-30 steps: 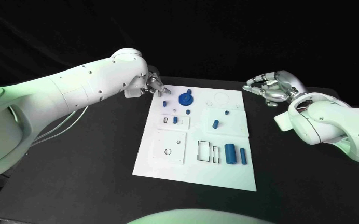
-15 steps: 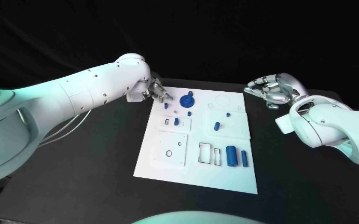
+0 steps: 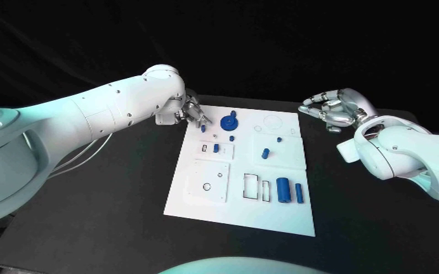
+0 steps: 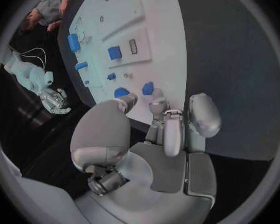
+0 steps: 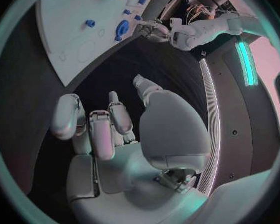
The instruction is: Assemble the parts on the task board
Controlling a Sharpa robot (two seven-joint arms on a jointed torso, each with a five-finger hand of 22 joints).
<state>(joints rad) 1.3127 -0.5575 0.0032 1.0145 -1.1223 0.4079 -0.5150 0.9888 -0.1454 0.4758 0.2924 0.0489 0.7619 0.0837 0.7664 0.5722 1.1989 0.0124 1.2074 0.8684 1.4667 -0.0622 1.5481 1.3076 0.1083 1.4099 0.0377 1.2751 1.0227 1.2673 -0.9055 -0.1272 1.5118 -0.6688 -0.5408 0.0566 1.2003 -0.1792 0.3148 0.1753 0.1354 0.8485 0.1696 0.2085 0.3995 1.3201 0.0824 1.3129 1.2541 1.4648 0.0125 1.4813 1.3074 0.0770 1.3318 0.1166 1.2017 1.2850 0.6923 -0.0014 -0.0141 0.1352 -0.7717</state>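
Head view: left hand (image 3: pixel 190 111), fingers apart and empty, hovers at the far-left corner of the task board (image 3: pixel 240 207) just beside a small blue peg (image 3: pixel 203 129); best to descend squarely and pinch it upright; right hand (image 3: pixel 331 108) idles loosely curled, empty.

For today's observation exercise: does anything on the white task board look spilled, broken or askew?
Nothing stands out. The blue parts sit tidily on the task board, which lies flat on the table; nothing looks spilled or broken.
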